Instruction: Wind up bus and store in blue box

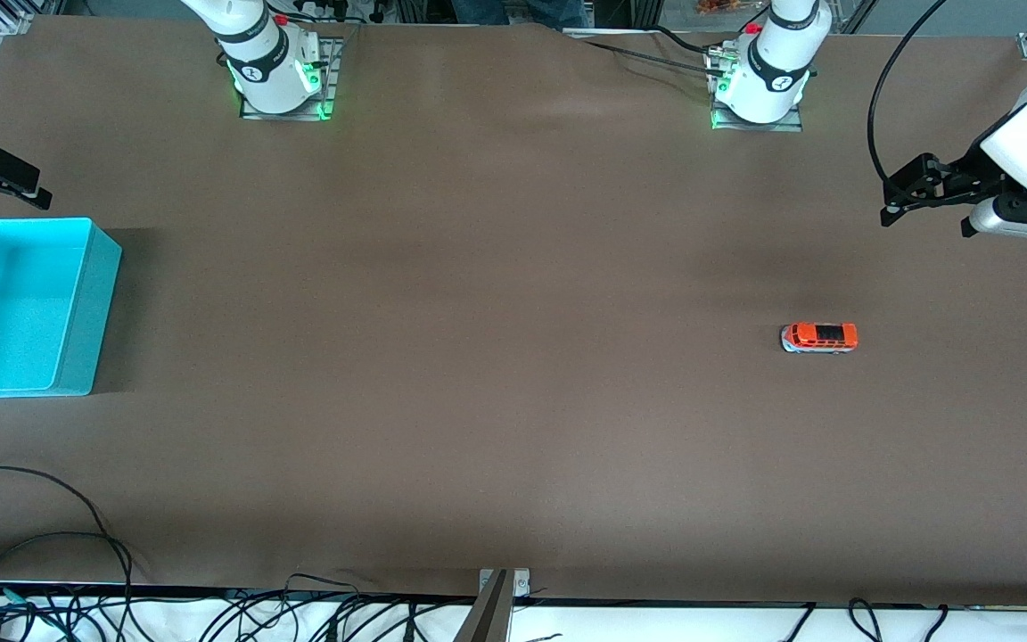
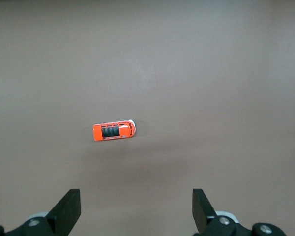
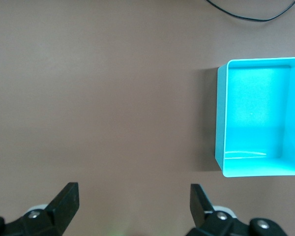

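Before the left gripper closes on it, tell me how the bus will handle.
The bus stands on its wheels on the flat table, so a nudge along its length would probably roll it away. It looks tiny beside the open left gripper, so likely light and rigid. Gripping across its sides seems safest.

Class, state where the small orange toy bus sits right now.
The small orange toy bus stands alone on the brown table toward the left arm's end, with the open left end effector raised nearby.

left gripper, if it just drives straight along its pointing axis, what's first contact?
Most likely bare table. The left gripper, open, points down at the brown surface; the bus sits a bit off the centreline between the fingers, so it would probably be missed. Depth is unclear.
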Robot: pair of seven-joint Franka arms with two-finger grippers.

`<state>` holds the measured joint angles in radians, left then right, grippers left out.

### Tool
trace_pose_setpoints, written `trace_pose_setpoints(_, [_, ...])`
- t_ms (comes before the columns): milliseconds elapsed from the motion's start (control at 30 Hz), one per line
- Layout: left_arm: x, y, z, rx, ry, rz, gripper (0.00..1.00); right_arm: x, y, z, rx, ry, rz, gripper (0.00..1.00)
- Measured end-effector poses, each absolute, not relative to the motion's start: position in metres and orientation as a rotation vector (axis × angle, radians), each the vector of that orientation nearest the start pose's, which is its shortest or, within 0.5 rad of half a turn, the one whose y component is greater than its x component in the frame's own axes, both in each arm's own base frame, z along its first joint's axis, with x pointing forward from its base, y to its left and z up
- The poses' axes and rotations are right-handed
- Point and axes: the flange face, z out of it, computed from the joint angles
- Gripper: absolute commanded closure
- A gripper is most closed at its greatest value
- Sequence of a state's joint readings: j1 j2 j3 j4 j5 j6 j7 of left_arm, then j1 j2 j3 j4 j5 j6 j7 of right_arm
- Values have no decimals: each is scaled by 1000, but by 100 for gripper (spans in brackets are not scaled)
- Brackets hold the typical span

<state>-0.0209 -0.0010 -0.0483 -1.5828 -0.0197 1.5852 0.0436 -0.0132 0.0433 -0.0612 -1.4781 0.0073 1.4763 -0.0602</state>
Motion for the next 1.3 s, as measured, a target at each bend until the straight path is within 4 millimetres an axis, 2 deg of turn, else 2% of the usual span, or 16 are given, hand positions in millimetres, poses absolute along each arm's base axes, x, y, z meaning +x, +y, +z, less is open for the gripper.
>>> trace_pose_setpoints(433, [558,-35,620,-3155,163,-6,0,553,-37,644,-3134,13,48,0])
trace_pose_setpoints(1300, [559,-29,619,-3155,146,-4,0,553,-36,644,-3134,12,48,0])
